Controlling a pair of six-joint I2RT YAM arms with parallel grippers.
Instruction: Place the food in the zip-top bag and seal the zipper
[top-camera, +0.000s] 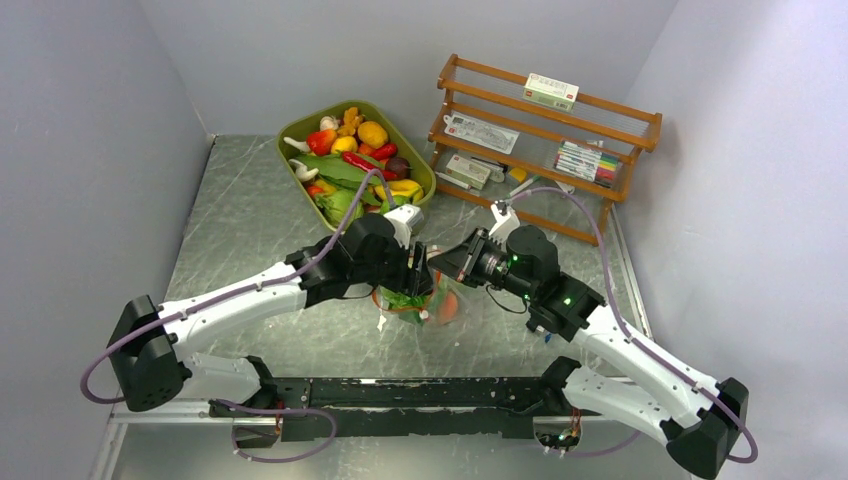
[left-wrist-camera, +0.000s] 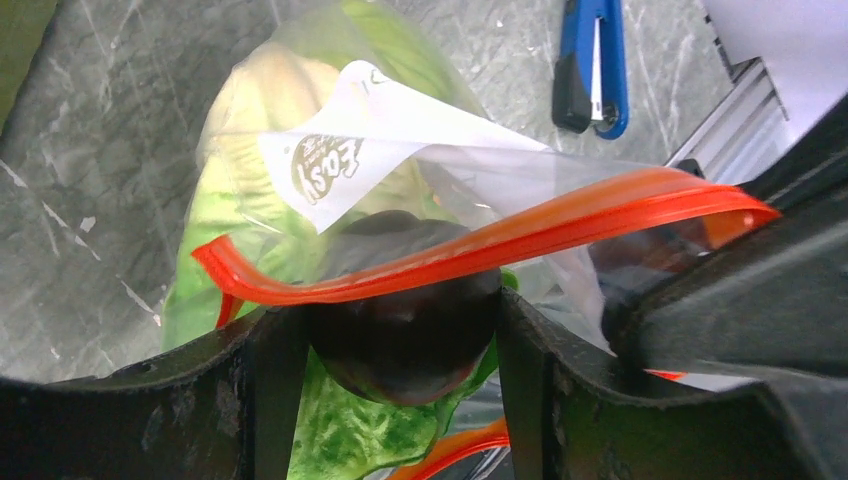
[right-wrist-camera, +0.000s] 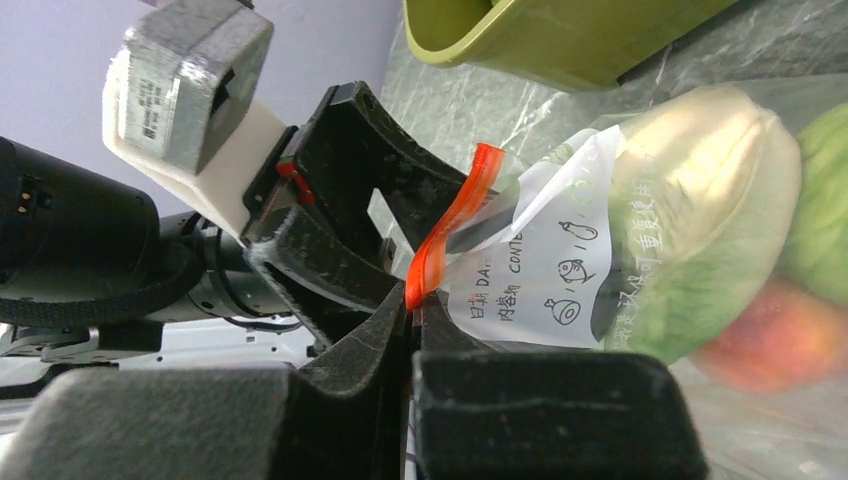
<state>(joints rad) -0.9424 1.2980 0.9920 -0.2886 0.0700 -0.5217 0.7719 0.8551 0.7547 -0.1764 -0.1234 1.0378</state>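
- The right gripper (right-wrist-camera: 410, 310) is closed tight on the zipper (left-wrist-camera: 520, 235). The orange-red strip comes up from between its two black fingers and curves away over the pouch's mouth.
- The left gripper (left-wrist-camera: 400, 318) faces it from the other side, the two nearly touching. Its fingers stand partly apart with the dark purple ball (left-wrist-camera: 405, 345) clamped between them, touching both. The ball sits right at the mouth, just under the zipper's near strip.
- The zip-top bag (top-camera: 415, 312) hangs between the two grippers, over the middle of the counter (top-camera: 250, 220) and a little way out from the arm bases. Its mouth is open: the two orange-red strips are apart.
- A white label (left-wrist-camera: 350, 150) with printed writing sits on the clear wall just below the zipper, creased and folded.
- Inside the pouch lie leafy green lettuce (left-wrist-camera: 350, 435), a pale green piece (right-wrist-camera: 700, 180) and, lower down, an orange-pink peach (right-wrist-camera: 770, 335).
- Past the bag in the left wrist view, a blue-handled tool (left-wrist-camera: 592, 65) lies flat on the counter near a metal rail.
- Farther back, the olive-green tub (right-wrist-camera: 560, 40) holds a heap of other toy fruits and vegetables.
- To the tub's right, against the back wall, a wooden rack (top-camera: 652, 130) carries small boxes and packets on its shelves.
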